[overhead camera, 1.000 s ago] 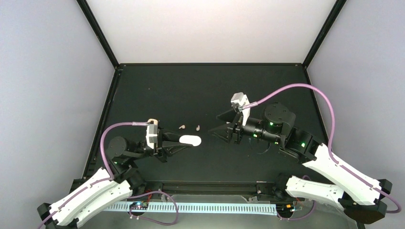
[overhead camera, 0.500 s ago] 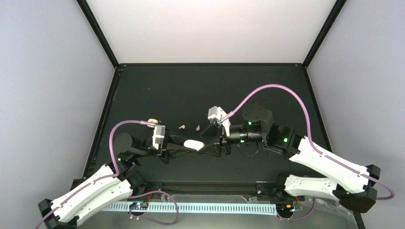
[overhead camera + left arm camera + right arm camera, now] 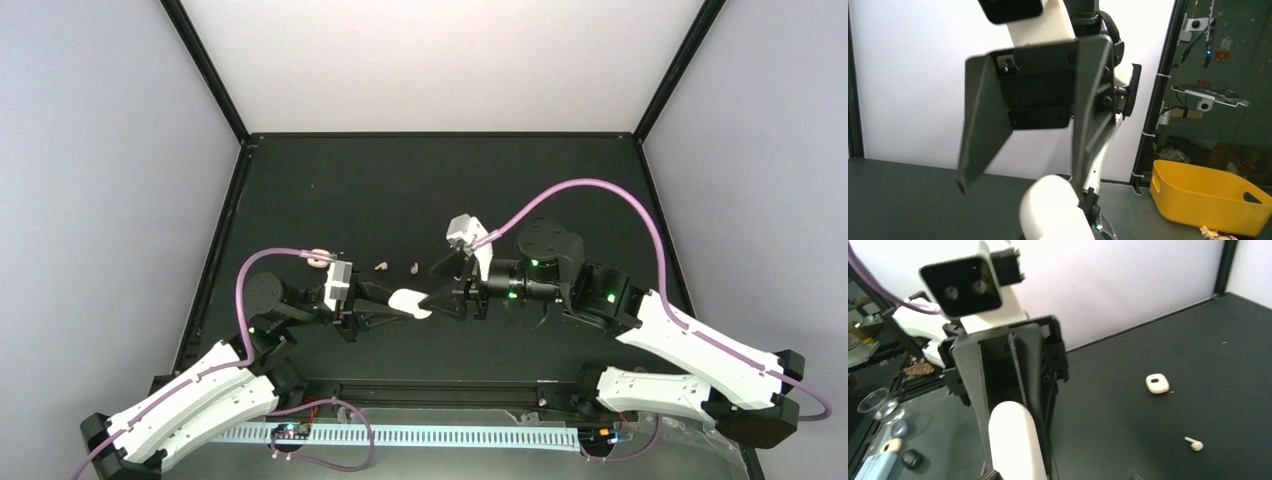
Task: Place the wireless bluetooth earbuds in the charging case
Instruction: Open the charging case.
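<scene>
Change: the right arm has swung in from well right of the white oval plastic charging case [image 3: 410, 303] a second ago. The right gripper [image 3: 431, 287] now sits just beside the case's right end. The case has shifted slightly rightward with the left arm.
Left gripper [image 3: 398, 302]: jaws clamped on the case, one on each side, holding it above the counter.
Right gripper: jaws spread wide apart. In the left wrist view one finger reaches down to the case's top edge; whether it touches, I cannot tell.
Case contents: only its smooth rounded end shows; the inside is hidden.
Earbuds: two pale short-stemmed plastic earbuds [image 3: 381, 266] [image 3: 413, 267] lie loose on the counter just behind the case, near each other.
Other item: a small pale rounded-square object [image 3: 320, 258] lies behind and left of the case.
Bin: a yellow plastic bin [image 3: 1208, 200] stands beyond the counter; its contents are hidden.
Surface: black matte counter [image 3: 400, 190].
Room: white back wall [image 3: 440, 60], pale grey side walls.
</scene>
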Motion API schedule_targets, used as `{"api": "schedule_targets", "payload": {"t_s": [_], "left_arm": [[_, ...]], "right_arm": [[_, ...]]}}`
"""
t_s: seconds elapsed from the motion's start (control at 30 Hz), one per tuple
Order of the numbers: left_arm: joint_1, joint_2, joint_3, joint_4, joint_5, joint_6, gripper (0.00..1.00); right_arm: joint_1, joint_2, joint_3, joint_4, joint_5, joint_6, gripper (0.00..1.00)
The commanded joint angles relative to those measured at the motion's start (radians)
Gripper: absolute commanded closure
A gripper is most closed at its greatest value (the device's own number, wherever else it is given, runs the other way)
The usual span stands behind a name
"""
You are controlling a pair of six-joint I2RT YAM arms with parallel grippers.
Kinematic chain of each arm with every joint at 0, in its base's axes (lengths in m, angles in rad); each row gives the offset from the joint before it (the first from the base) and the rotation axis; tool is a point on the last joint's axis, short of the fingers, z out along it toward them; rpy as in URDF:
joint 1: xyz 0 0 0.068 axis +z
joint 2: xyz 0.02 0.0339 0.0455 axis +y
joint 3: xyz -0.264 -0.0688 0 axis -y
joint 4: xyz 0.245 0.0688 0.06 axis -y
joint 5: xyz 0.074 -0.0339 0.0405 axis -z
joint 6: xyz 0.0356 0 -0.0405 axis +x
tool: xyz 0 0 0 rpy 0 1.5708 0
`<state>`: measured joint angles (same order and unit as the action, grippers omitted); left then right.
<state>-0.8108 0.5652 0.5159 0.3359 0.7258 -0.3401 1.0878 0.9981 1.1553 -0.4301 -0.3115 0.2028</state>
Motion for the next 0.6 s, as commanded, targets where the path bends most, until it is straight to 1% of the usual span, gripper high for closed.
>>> {"api": "schedule_targets", "payload": {"t_s": [0.0,0.13,0.3,0.47,0.57], "left_arm": [[-0.005,-0.009,0.047,0.022,0.072,0.025,0.98],[-0.006,-0.005,0.047,0.024,0.070,0.027,0.98],[-0.005,0.003,0.052,0.029,0.065,0.027,0.98],[-0.005,0.009,0.058,0.029,0.065,0.023,0.99],[-0.005,0.012,0.058,0.031,0.063,0.023,0.98]], "right_arm": [[-0.011,-0.032,0.022,0.008,0.161,0.021,0.35],[-0.011,-0.042,0.022,0.012,0.130,0.029,0.35],[-0.011,-0.029,0.026,0.019,0.021,0.026,0.37],[-0.011,-0.027,0.031,0.021,0.023,0.025,0.39],[-0.010,-0.009,0.045,0.012,-0.003,0.020,0.40]]}}
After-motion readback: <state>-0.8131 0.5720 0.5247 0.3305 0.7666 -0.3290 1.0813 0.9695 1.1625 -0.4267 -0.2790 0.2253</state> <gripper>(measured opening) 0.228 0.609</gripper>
